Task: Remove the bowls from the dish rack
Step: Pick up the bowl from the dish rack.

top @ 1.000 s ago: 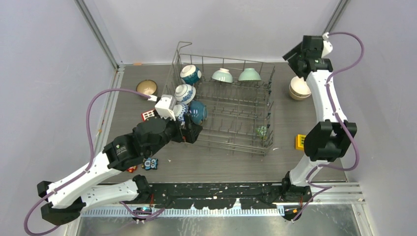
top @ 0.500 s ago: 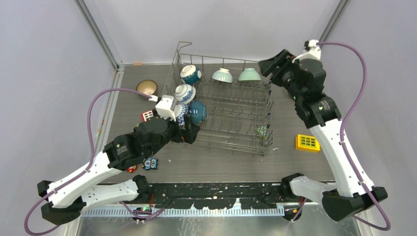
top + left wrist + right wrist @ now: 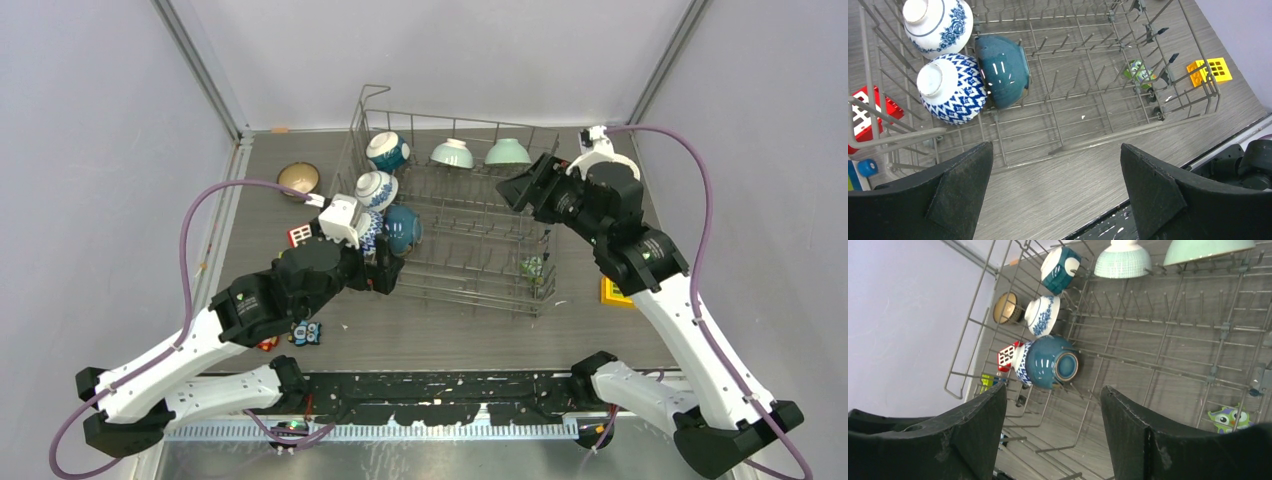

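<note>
Both arms are over the dish rack [image 3: 480, 245] and neither holds a bowl. The left gripper [image 3: 1055, 192] hangs at the rack's 8 o'clock corner, jaws spread wide with nothing between them. The right gripper [image 3: 1053, 435] is in at 2 o'clock, jaws apart and empty too, looking across the wires toward 9 o'clock.

Six bowls sit in the rack. Down the 9 o'clock side run the teal-and-white bowl [image 3: 387, 151], the floral bowl [image 3: 376, 189], then the dark teal bowl [image 3: 1002, 70] propped on edge right against the diamond-patterned bowl [image 3: 952, 89]. Along the 12 o'clock edge are the ribbed mint bowl [image 3: 452, 153] and the plain mint bowl [image 3: 507, 151], foot up. A brown bowl [image 3: 298, 179] rests on the table [image 3: 450, 330] outside, at 10 o'clock.

How will they handle? I'd say glazed ceramic: rigid, fairly light, slick under the pads, and quick to chip against wire or a neighbour. The sure hold looks like the wall at the rim, one finger inside and one outside. The little foot ring is a poorer, slippier option. That touching pair is the tricky bit — pulling one could tip the other, so the lift should go straight up along the tines.
</note>
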You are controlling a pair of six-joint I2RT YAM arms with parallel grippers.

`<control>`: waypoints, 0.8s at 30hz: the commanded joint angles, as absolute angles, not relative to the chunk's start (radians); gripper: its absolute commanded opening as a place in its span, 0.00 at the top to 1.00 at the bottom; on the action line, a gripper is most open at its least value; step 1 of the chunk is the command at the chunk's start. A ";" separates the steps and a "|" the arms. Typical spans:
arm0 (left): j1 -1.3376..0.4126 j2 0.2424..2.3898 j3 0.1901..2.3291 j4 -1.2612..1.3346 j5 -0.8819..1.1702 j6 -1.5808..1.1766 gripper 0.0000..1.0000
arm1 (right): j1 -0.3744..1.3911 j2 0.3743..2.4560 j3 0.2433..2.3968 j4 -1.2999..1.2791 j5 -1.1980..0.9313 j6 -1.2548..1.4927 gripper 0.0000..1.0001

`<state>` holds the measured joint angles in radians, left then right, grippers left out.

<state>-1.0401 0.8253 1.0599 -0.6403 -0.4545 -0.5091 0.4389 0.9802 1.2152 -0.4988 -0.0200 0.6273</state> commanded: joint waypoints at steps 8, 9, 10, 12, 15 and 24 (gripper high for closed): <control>-1.039 0.843 1.088 -0.591 -0.479 -0.426 0.00 | 0.443 0.901 1.143 -0.565 0.111 0.655 0.06; -1.039 0.848 1.089 -0.587 -0.480 -0.422 0.00 | 0.443 0.894 1.137 -0.571 0.142 0.663 0.05; -1.039 0.852 1.090 -0.585 -0.480 -0.419 0.00 | 0.443 0.889 1.131 -0.578 0.172 0.667 0.03; -1.038 0.862 1.090 -0.580 -0.481 -0.414 0.00 | 0.442 0.882 1.120 -0.593 0.234 0.668 0.01; -1.038 0.878 1.093 -0.580 -0.481 -0.407 0.00 | 0.441 0.880 1.110 -0.616 0.297 0.666 0.01; -1.038 0.909 1.090 -0.564 -0.480 -0.396 0.00 | 0.441 0.850 1.055 -0.585 0.308 0.655 0.03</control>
